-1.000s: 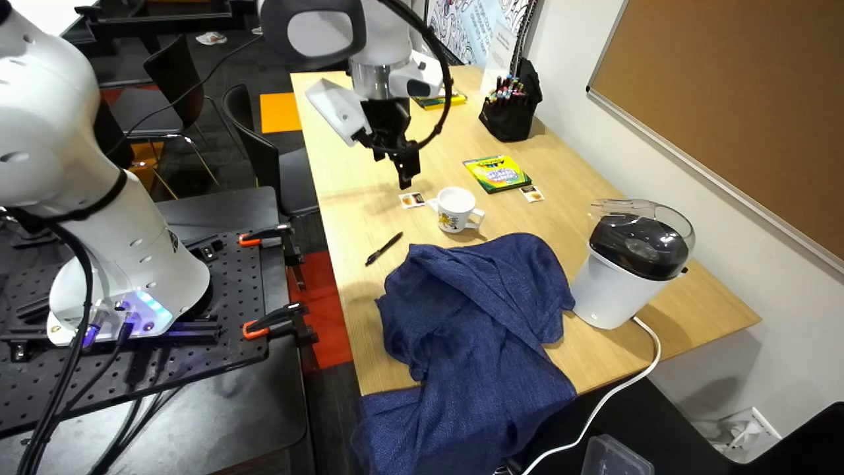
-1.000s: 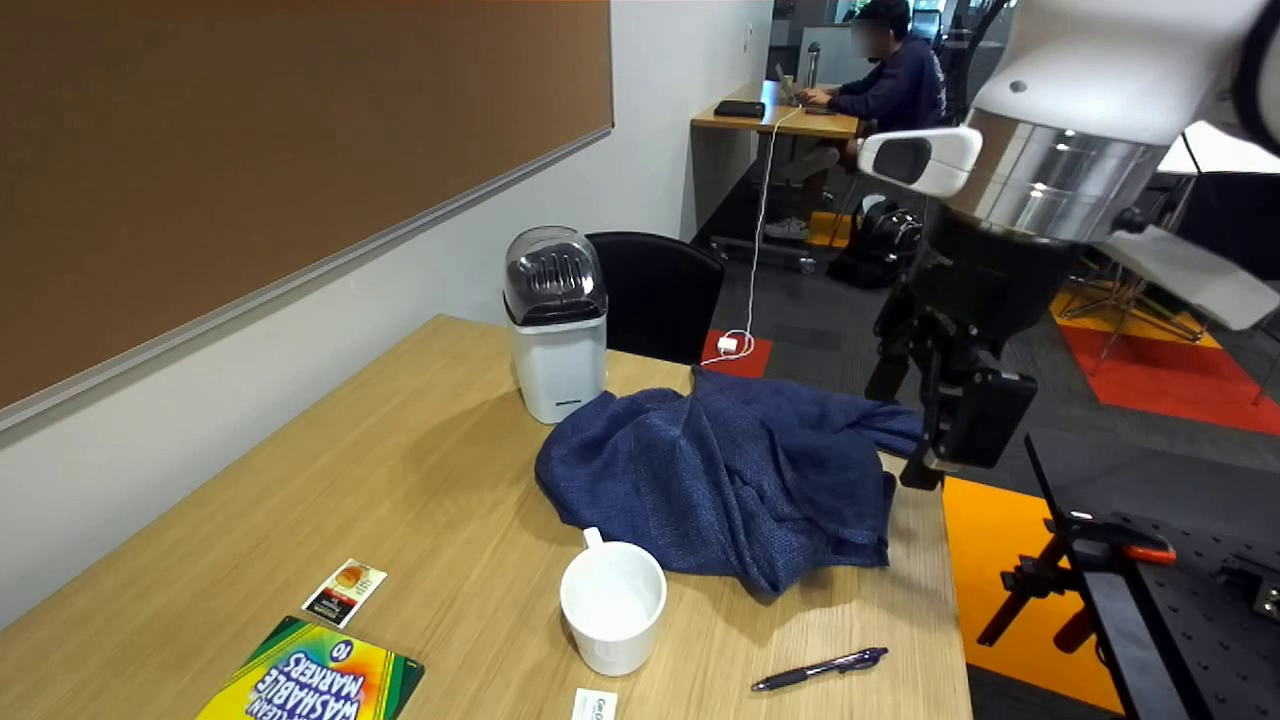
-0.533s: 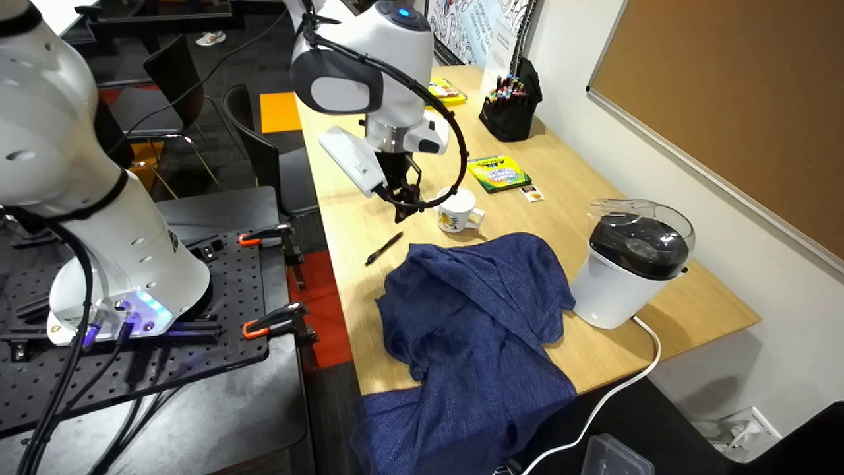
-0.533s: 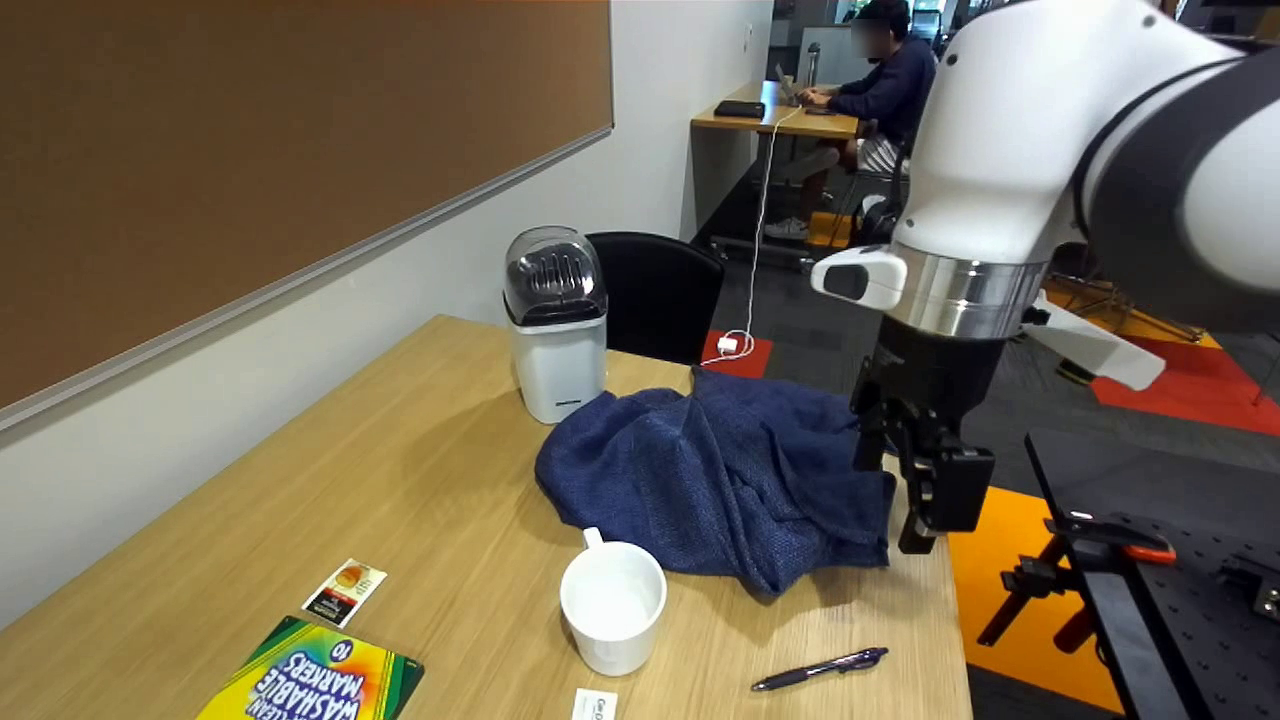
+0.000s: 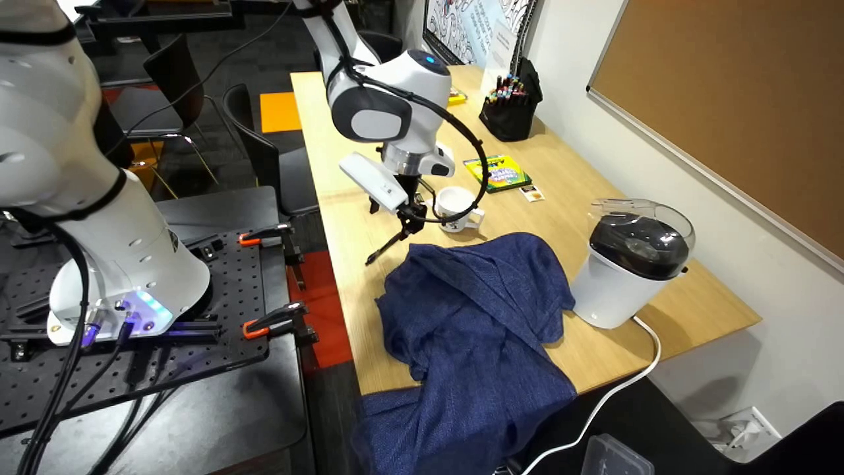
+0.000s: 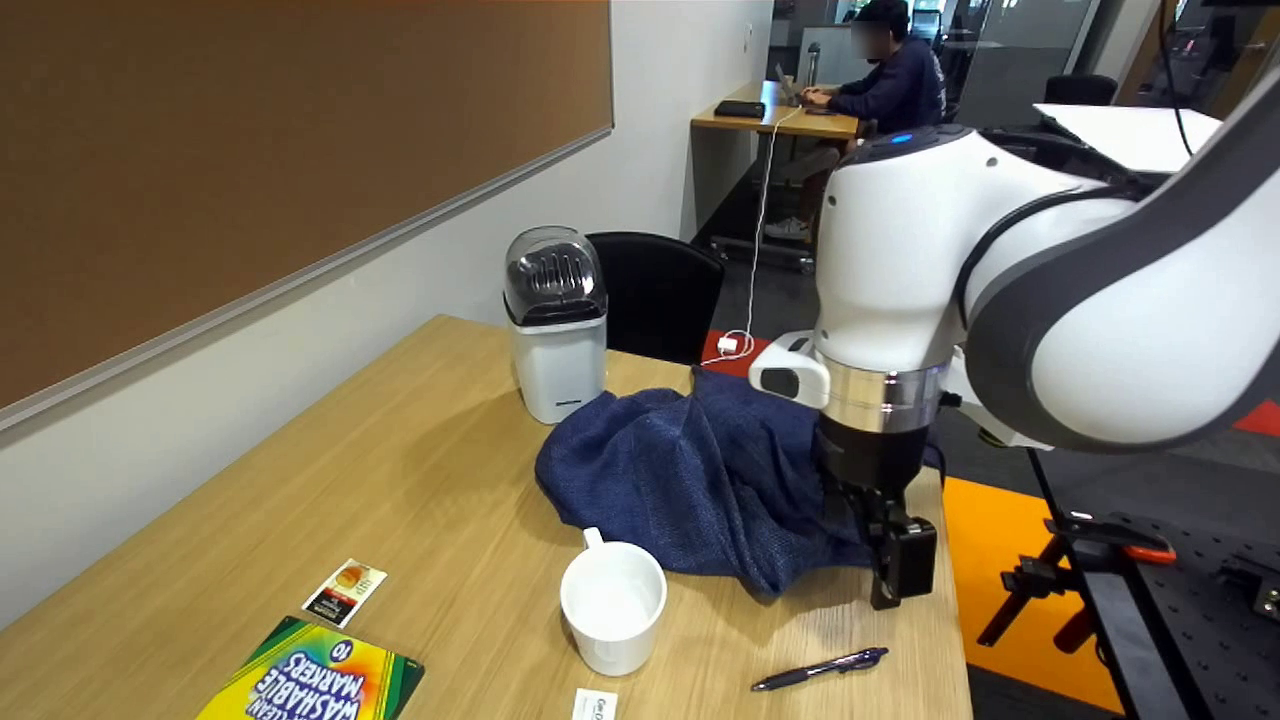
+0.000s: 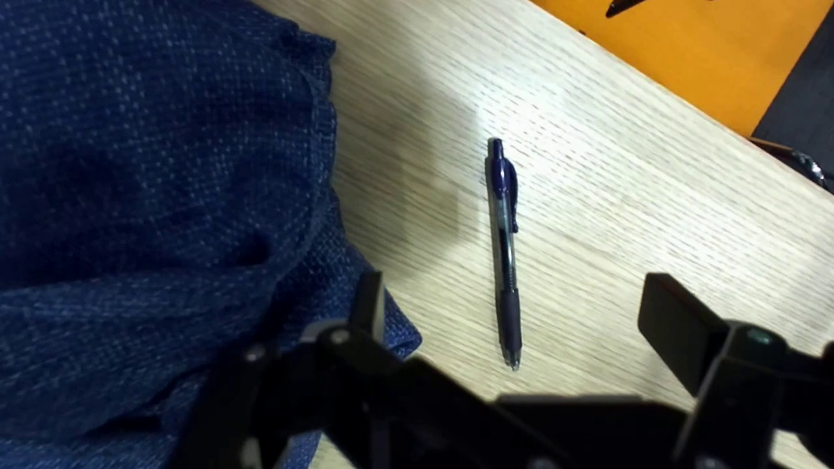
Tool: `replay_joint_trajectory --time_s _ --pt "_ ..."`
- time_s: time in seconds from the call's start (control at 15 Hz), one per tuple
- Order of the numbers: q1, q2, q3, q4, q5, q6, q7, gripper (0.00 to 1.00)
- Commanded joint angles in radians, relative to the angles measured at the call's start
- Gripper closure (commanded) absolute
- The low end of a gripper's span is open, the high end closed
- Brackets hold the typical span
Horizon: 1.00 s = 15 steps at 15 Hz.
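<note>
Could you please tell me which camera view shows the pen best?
The wrist view: the pen shows large, whole and uncovered, clip and tip included. In an exterior view the pen is whole but small; in an exterior view one end blends into the gripper.

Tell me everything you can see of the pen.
The pen is slim and looks plastic: dark blue push-button end with a clip, see-through middle, dark grip, tapered tip. It lies flat on the table near one edge, apart from the blue cloth. The wrist view shows it between the jaws of the open gripper, which does not touch it.
</note>
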Motion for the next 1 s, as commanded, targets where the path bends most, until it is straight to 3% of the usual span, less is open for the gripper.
replay_joint_trajectory --time_s 0.0,0.33,0.93 --pt "-0.034 0.073 0.034 0.059 -0.090 0.017 0.045 0.00" --pt "-0.032 0.124 0.065 0.093 -0.150 0.006 0.100 0.00" --pt "-0.045 0.139 0.119 0.093 -0.143 -0.002 0.111 0.00"
